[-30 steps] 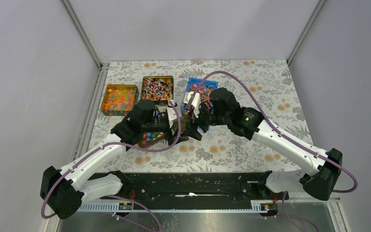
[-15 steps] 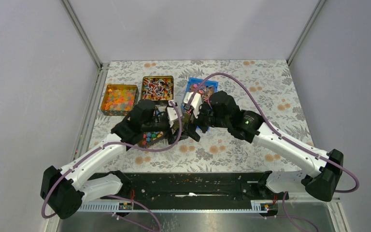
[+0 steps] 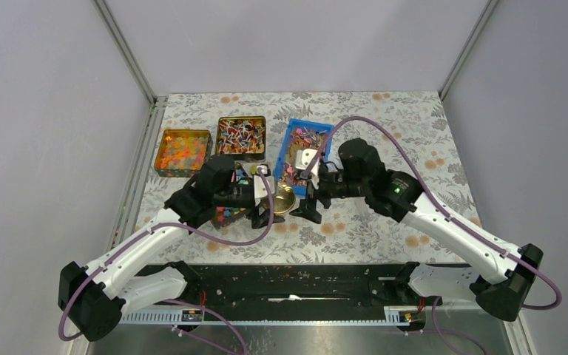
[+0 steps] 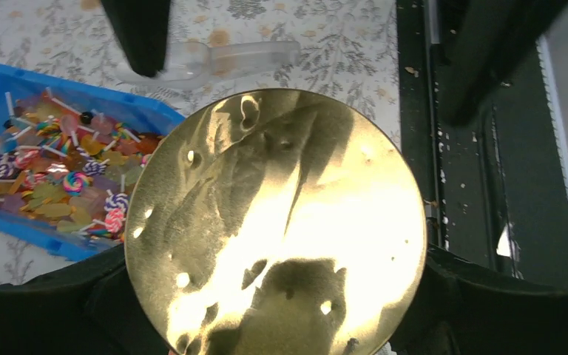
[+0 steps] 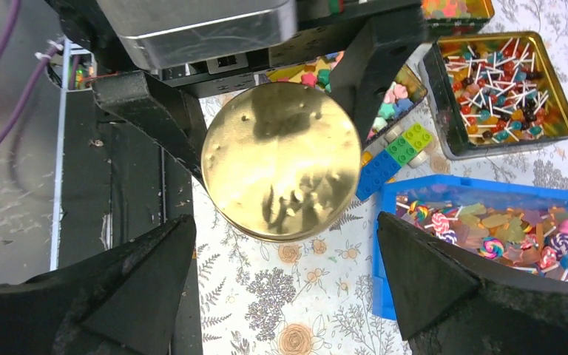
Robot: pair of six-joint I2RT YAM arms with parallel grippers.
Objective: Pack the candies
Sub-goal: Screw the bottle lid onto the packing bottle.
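Note:
The candies are a heap of small mixed-coloured sweets in a blue tray, also seen in the right wrist view. My left gripper is shut on a round gold tin, its fingers pressing on opposite sides of it. The tin's flat shiny face fills the left wrist view. My right gripper hangs open just right of the tin. Its fingers stand wide apart over the flowered tablecloth, holding nothing.
A square gold tin of stick sweets and a gold tin of orange and pink sweets stand at the back left. A tin of pastel blocks lies under the left arm, with toy bricks beside it. A clear scoop lies on the cloth.
My right gripper has opened wide and drawn back to the right, away from the tin. The gold tin now shows in the left gripper, shifted slightly nearer.

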